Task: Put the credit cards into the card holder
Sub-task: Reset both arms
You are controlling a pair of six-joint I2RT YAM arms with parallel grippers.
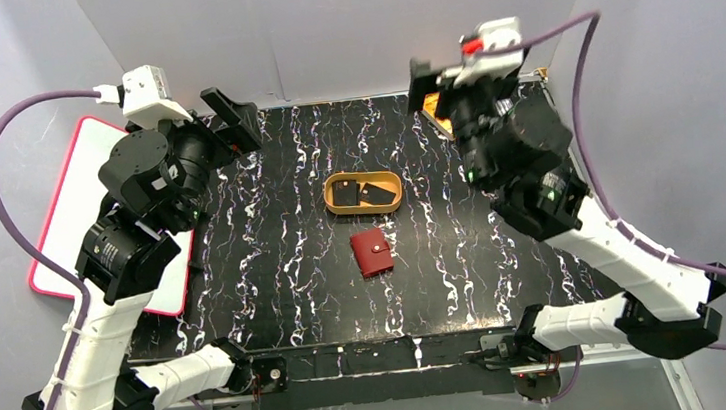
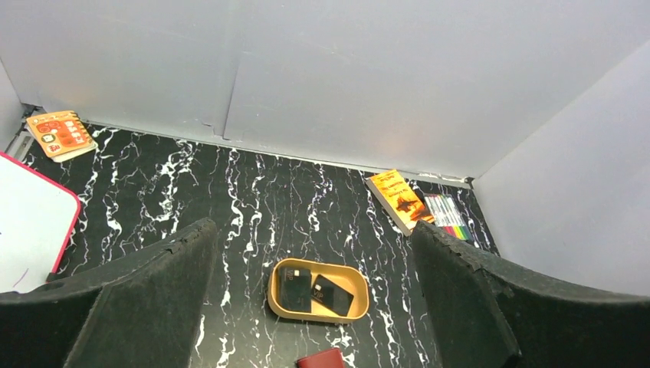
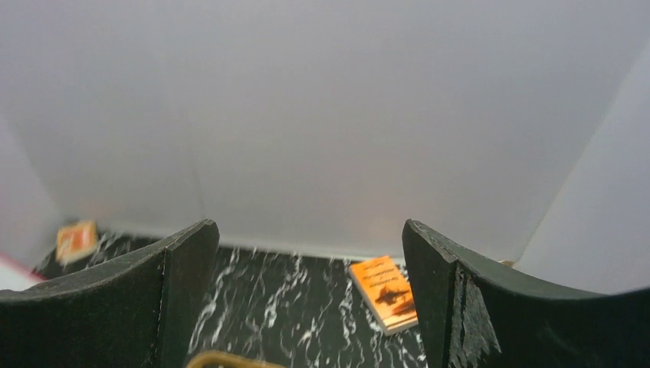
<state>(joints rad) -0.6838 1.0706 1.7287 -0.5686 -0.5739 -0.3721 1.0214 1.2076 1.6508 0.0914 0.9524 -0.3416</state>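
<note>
Two black credit cards (image 1: 362, 193) lie side by side in a tan oval dish (image 1: 333, 200) at the table's middle. They also show in the left wrist view (image 2: 314, 294). The red card holder (image 1: 373, 252) lies folded shut just in front of the dish; only its top edge (image 2: 322, 359) shows in the left wrist view. My left gripper (image 1: 230, 117) is open and empty, raised at the far left. My right gripper (image 1: 425, 86) is open and empty, raised at the far right. Both are well away from the cards.
An orange booklet (image 2: 398, 200) and a set of coloured markers (image 2: 448, 215) lie at the far right corner. A small orange spiral notebook (image 2: 60, 134) lies at the far left corner. A white board with a red rim (image 1: 67, 215) lies left of the black marbled table (image 1: 275, 274).
</note>
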